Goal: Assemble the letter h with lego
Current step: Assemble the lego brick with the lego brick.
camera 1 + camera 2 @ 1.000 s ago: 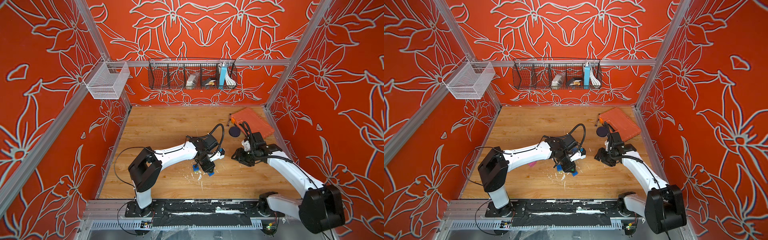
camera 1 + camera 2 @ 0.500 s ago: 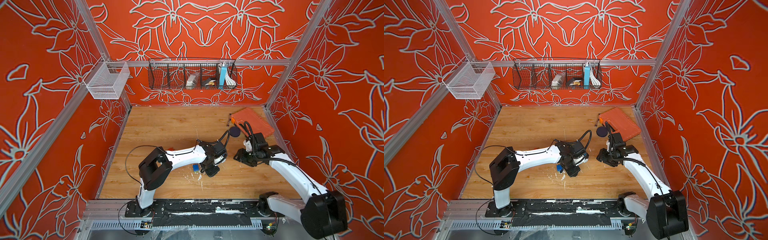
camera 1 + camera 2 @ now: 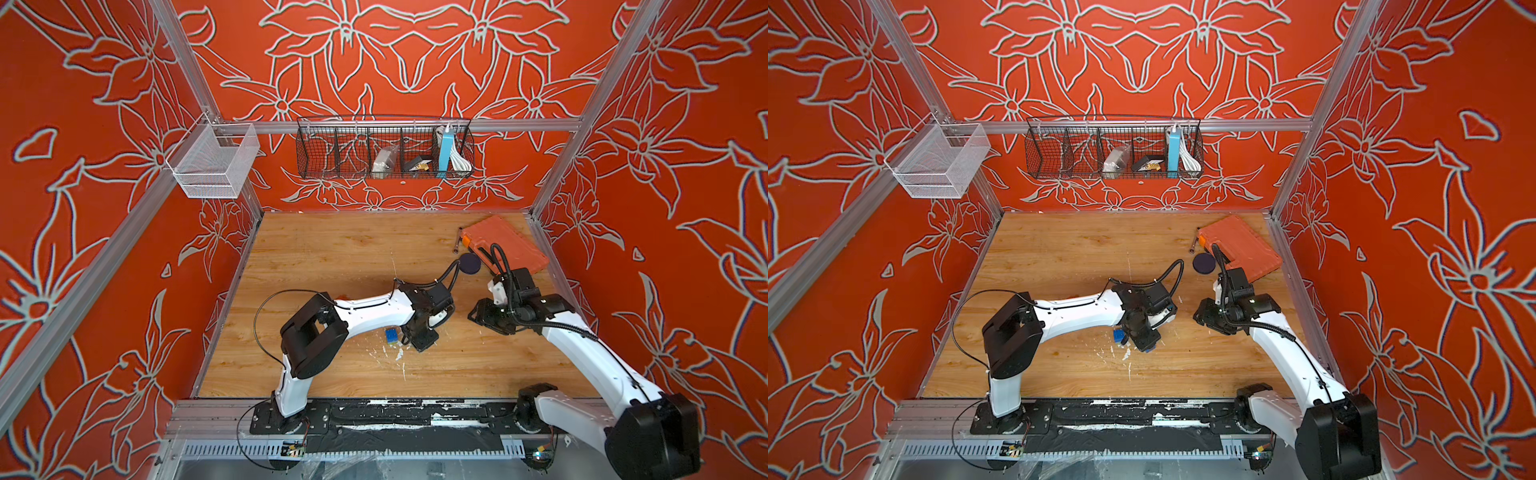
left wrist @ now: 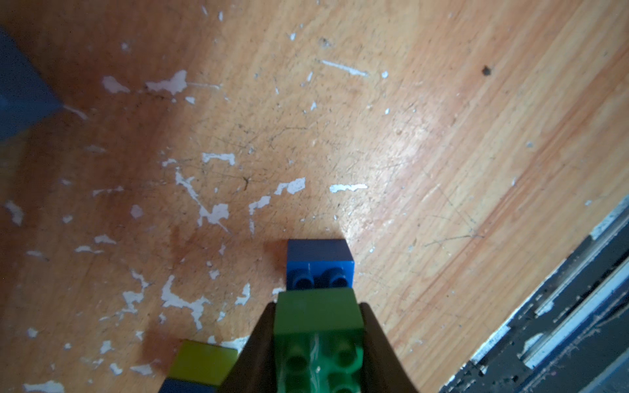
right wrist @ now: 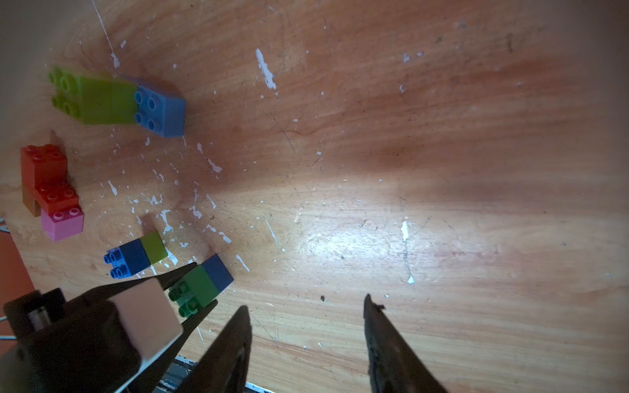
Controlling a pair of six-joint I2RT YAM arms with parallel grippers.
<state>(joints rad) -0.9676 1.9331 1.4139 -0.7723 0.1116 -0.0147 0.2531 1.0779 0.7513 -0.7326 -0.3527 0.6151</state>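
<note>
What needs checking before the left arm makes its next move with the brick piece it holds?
1. The left gripper is shut on the green-and-blue piece: ok.
2. The held piece is lifted off the table: cannot tell.
3. The right gripper is open and empty: ok.
4. The two grippers are apart in both top views: ok.
5. The lime-and-blue piece lies close beside the held one; enough room to move past it: cannot tell.
6. Letter h complete: not ok. The red-and-pink cluster and the lime and light-blue piece lie separate.
</note>
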